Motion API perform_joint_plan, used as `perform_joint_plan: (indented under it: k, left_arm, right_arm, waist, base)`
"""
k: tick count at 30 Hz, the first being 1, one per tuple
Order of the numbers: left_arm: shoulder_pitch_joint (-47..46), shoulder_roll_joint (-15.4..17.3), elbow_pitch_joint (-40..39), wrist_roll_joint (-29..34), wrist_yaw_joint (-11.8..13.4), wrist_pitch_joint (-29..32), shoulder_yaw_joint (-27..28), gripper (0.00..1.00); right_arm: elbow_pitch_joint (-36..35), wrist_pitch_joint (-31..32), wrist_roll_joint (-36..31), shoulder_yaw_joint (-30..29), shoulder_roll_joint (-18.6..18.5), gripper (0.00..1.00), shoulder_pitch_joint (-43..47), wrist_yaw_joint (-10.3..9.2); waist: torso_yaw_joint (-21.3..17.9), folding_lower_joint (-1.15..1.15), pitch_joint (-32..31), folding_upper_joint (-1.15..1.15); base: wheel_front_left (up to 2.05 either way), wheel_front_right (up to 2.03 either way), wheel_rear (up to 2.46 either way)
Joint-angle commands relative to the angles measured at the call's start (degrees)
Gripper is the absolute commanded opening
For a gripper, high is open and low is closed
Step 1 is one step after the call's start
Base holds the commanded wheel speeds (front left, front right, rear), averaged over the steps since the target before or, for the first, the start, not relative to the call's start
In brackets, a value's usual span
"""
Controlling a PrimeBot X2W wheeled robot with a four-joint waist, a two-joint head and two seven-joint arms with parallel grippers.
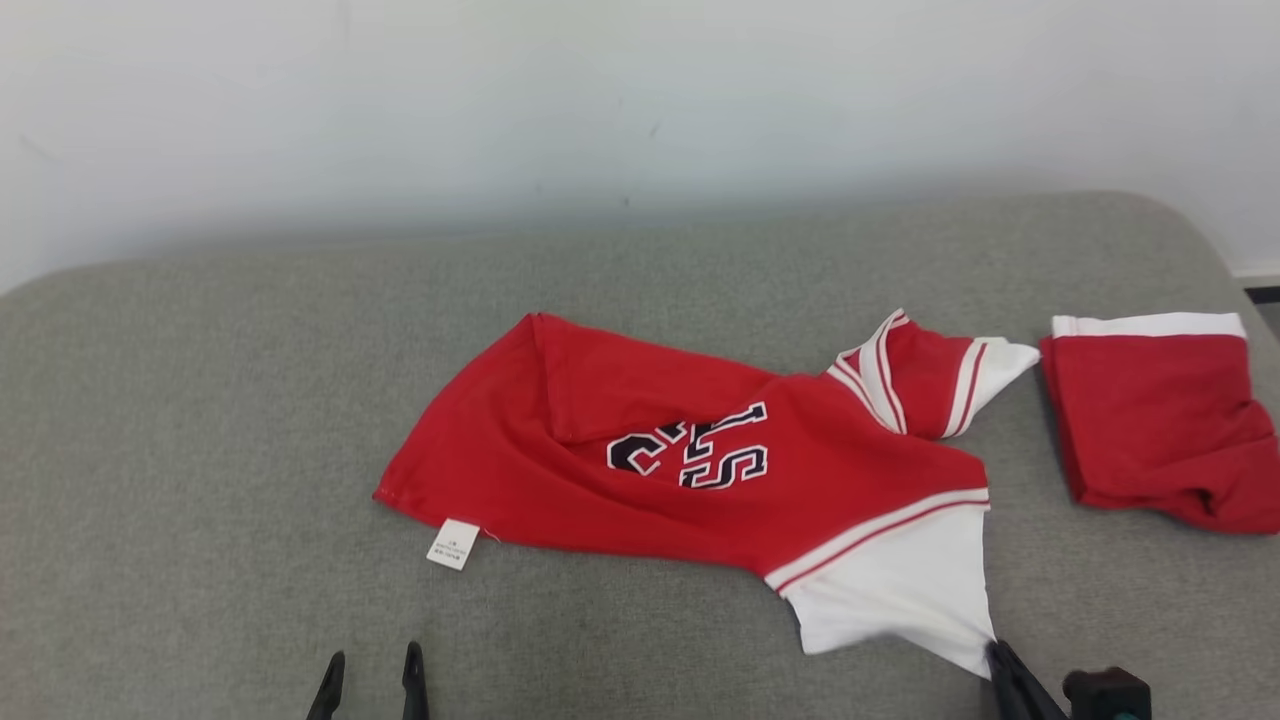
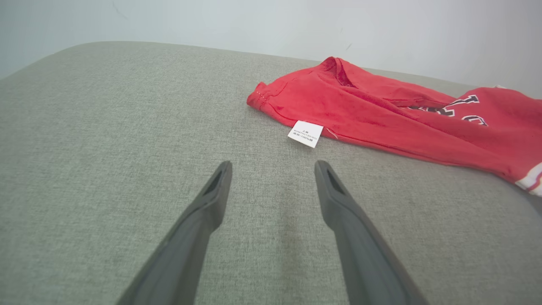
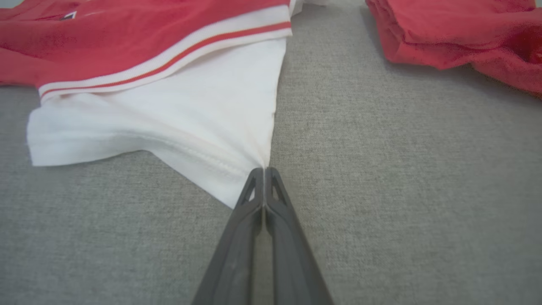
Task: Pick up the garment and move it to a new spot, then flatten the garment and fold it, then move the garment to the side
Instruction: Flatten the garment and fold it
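Observation:
The garment (image 1: 700, 460) is a red jersey with dark lettering and white sleeves, lying crumpled across the middle of the grey cushion. My right gripper (image 1: 998, 655) is shut on the corner of its near white sleeve (image 3: 203, 123), the cloth pulled to a point at the fingertips (image 3: 264, 171). My left gripper (image 1: 370, 665) stands open near the front edge, just short of the garment's red hem (image 2: 296, 101) and its white care label (image 2: 305, 133), with nothing between its fingers.
A second red garment (image 1: 1160, 420) with a white band lies folded at the right end of the cushion (image 1: 200, 450). A pale wall (image 1: 600, 100) runs behind the cushion.

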Motion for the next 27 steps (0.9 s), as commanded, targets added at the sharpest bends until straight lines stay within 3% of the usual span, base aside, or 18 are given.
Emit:
perform_joint_plan:
  k: [1, 7, 9, 10, 17, 27]
  left_arm:
    - [1.30, 0.00, 0.14, -0.11, -0.35, -0.16, 0.39, 1.00]
    - [2.39, -0.01, -0.23, 0.39, -0.42, -0.16, 1.46, 1.00]
    - [2.46, -0.01, -0.39, 0.67, -0.42, -0.16, 1.70, 1.00]
    - [2.50, 0.00, -0.40, 0.79, -0.46, -0.16, 1.84, 1.00]
    - [2.09, 0.00, -1.28, 1.49, -0.05, -0.16, 3.24, 1.00]
    - [0.44, -0.02, -4.23, 4.89, -0.98, -0.16, 5.46, 1.00]
  right_arm:
    - [-0.16, 0.03, -0.19, -0.25, -0.57, 0.00, 1.42, -0.14]
    - [-1.27, 0.04, -0.11, -2.33, -2.45, 0.00, 3.51, -0.14]
    - [-2.64, 0.04, -0.48, -3.82, -2.03, 0.91, 3.28, -0.14]
    - [-3.49, 0.03, -0.86, -4.20, -1.61, 1.00, 3.21, -0.14]
    - [-12.58, 0.04, -3.41, -4.62, 1.92, 1.00, 1.28, -0.14]
    - [-19.15, 0.04, -4.16, -2.09, 5.76, 1.00, -0.97, -0.14]
  waist:
    - [-1.40, 0.00, -2.51, 0.00]
    - [-2.49, 0.00, -4.10, 0.00]
    - [-2.51, 0.00, -4.33, 0.00]
    - [-2.49, 0.00, -4.43, 0.00]
    - [-1.76, 0.00, -4.48, 0.00]
    - [-0.17, 0.00, -4.69, 0.00]
  base:
    - [0.00, 0.00, 0.00]
    - [0.00, 0.00, 0.00]
    - [0.00, 0.00, 0.00]
    - [0.00, 0.00, 0.00]
    - [0.00, 0.00, 0.00]
    - [0.00, 0.00, 0.00]
